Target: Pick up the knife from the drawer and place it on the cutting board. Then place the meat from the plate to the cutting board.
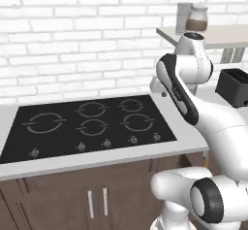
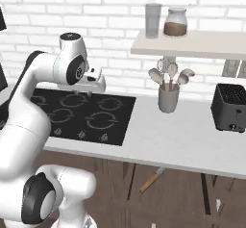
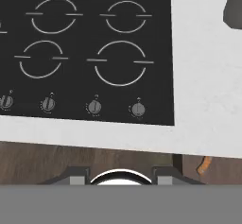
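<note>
The knife [image 2: 152, 179] lies slanted in the brown wooden drawer [image 2: 182, 188] below the counter's front edge, its orange-brown handle toward me and its grey blade tip under the counter lip. In the hand view a bit of the orange handle [image 3: 204, 165] shows at the lower right. My gripper [image 2: 84, 94] hangs over the black cooktop, pointing down, well to the left of the knife and above it. Its fingertips [image 3: 78, 176] stand apart with nothing between them. The cutting board, the meat and the plate are out of view.
A black cooktop [image 2: 81, 111] with several burners and knobs is set in the grey counter [image 2: 178, 140]. A grey utensil holder [image 2: 168, 98] and a black toaster [image 2: 230, 107] stand further right. A shelf above carries a jar [image 2: 175, 22] and a glass [image 2: 153, 20].
</note>
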### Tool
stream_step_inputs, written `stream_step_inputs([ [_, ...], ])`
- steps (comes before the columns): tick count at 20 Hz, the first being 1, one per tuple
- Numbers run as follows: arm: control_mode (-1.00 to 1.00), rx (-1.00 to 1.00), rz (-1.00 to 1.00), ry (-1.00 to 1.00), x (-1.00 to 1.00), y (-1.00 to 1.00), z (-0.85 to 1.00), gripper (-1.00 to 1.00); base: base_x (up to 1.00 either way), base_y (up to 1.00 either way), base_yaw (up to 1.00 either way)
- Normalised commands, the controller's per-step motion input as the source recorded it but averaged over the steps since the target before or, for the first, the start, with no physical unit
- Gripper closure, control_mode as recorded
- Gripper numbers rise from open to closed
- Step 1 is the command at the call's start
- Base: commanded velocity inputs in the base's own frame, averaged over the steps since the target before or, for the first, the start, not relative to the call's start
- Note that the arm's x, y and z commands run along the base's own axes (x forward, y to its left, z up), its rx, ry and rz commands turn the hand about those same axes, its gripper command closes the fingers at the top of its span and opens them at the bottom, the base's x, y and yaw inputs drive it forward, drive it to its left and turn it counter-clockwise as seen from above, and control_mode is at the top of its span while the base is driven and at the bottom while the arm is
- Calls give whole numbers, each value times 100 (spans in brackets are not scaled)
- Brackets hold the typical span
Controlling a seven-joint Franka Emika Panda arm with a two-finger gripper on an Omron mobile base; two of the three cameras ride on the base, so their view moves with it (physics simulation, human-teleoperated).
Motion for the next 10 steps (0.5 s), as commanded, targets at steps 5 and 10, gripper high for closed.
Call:
stream_step_inputs([
  [5,100,0,-3,0,-6,1,0,-100,-26,3,-15],
  [10,100,0,0,0,0,0,0,-100,-36,41,-64],
])
